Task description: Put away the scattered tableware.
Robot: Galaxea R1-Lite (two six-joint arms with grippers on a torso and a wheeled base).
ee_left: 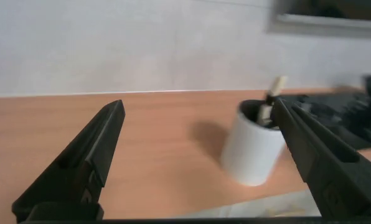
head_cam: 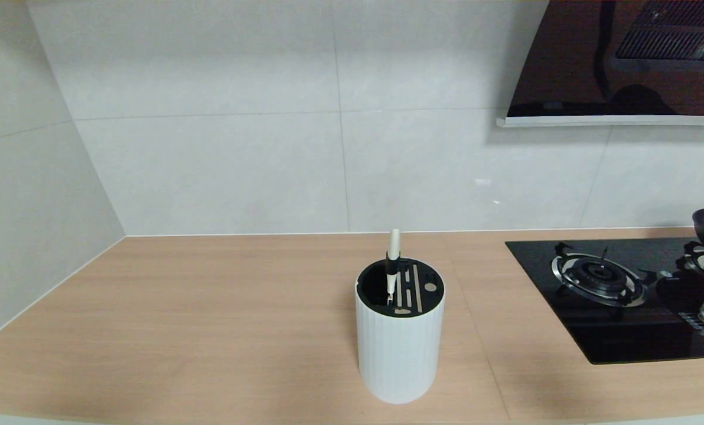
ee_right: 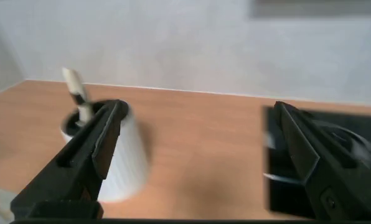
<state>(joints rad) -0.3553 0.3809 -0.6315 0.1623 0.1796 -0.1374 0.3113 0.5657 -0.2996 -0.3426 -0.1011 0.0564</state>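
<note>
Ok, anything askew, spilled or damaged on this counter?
Nothing stands out. The white holder stands upright on the wooden counter, with one cream-handled utensil standing nearly straight in its top. No spill or damage shows around it.

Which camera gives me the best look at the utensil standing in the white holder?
The head view: from above, the cream-handled utensil stands in the open compartment of the holder, shaft visible too. Both wrist views look from the side and show its handle and part of the shaft only blurred.
</note>
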